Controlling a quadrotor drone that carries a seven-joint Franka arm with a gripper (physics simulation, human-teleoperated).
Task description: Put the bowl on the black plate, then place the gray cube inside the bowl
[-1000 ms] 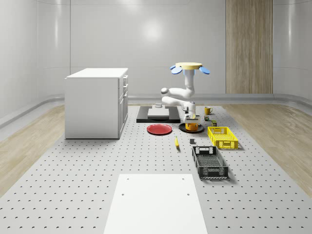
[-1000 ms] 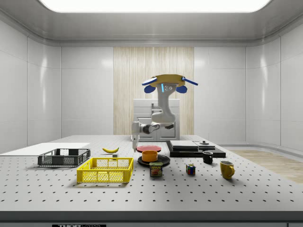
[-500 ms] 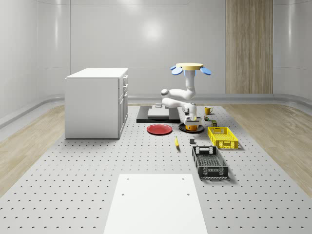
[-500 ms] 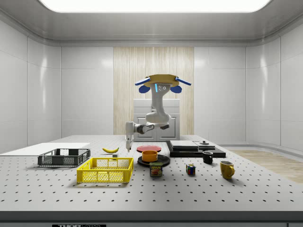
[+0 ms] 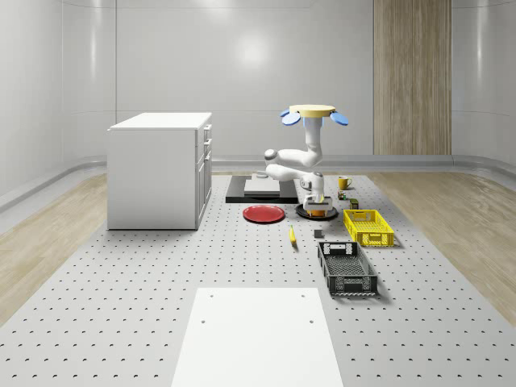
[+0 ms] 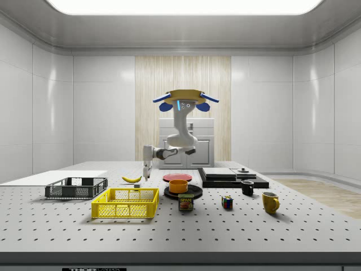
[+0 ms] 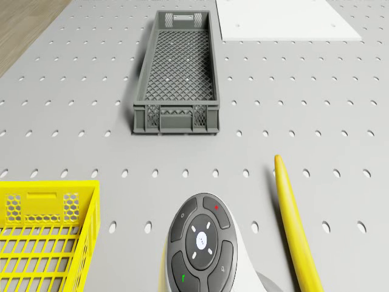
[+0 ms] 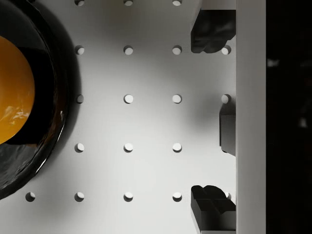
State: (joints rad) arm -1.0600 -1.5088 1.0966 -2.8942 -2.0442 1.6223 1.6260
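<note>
The orange bowl sits on the black plate. The small gray cube lies on the table in front of the plate, beside the banana. My drone hovers over this area. The arm reaches down, and my gripper hangs open just above the table, past the plate's rim and on the side view's left of the bowl. Nothing lies between its fingers.
A yellow crate and a dark crate stand nearby. A red plate, a white cabinet, a Spam can, two mugs and a white sheet are also on the table.
The drone and arm have shifted toward the side view's left. The gripper has left its spot over the bowl and now hangs beyond the plate's edge.
</note>
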